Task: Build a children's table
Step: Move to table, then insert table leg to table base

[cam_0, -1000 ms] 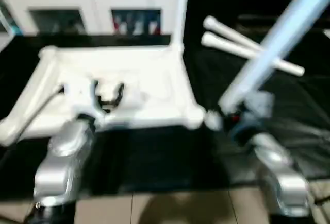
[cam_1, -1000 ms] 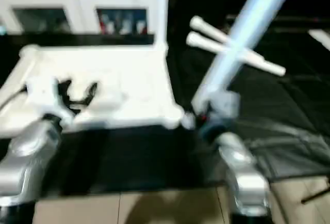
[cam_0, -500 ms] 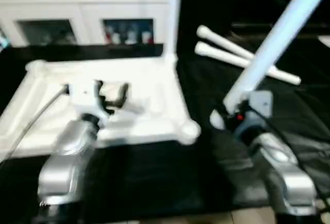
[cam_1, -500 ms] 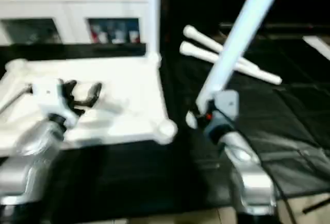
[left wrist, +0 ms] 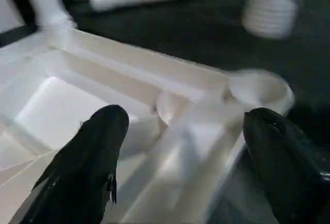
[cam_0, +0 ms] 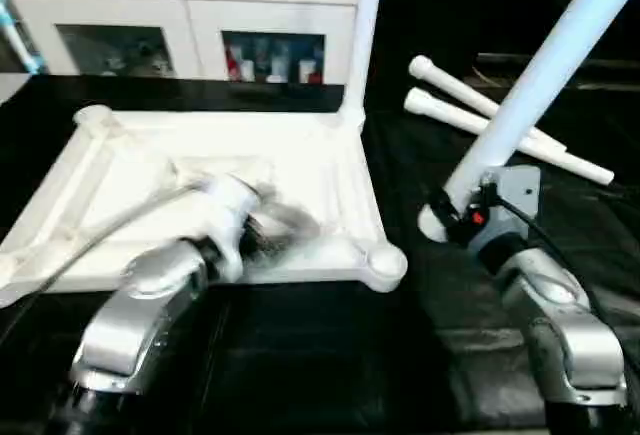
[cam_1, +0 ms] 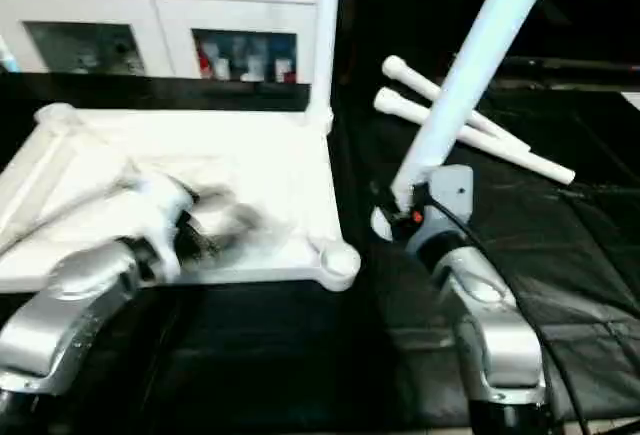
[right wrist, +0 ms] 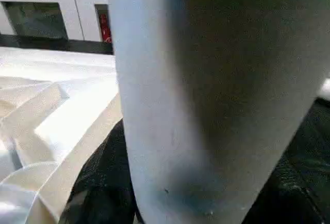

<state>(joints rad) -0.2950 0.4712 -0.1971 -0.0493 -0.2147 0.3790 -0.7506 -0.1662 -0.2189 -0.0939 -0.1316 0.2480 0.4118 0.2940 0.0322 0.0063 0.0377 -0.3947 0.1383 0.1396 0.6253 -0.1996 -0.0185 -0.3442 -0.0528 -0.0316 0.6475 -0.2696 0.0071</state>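
Your left claw [left wrist: 180, 162] is released, its two rounded black fingers [left wrist: 87, 167] spread wide and gripping nothing. Between and just beyond them lies the tabletop [cam_0: 150, 170], a smooth white plastic rectangle turned underside up, with raised ribs crossing shallow recessed panels. A round, open corner socket [left wrist: 260, 87] sits at the near corner, close to one fingertip. From the head view, that claw hovers over the near half of the tabletop, its silver forearm reaching in from below.

Your right claw [cam_0: 455, 220] is clenched on a leg [cam_0: 545, 75], a long, pale, tapered tube that slants up and away to the right from the grip. The leg's ridged, threaded end [left wrist: 270, 10] hangs just above the dark cloth, near that open corner socket but apart from it. In the right wrist view the held leg is a broad, smooth cylinder close to the lens, with the ribbed tabletop beside it.

One upright leg [cam_0: 365, 30] stands in the tabletop's far right corner. Two more loose legs [cam_0: 500, 125] lie side by side on the black cloth [cam_0: 330, 355] that covers the worktop, beyond your right claw.

Behind the tabletop stands a white cabinet [cam_0: 180, 15] with glass doors; small coloured items show behind the glass, too small to identify, and a dark cluster rests on its top.
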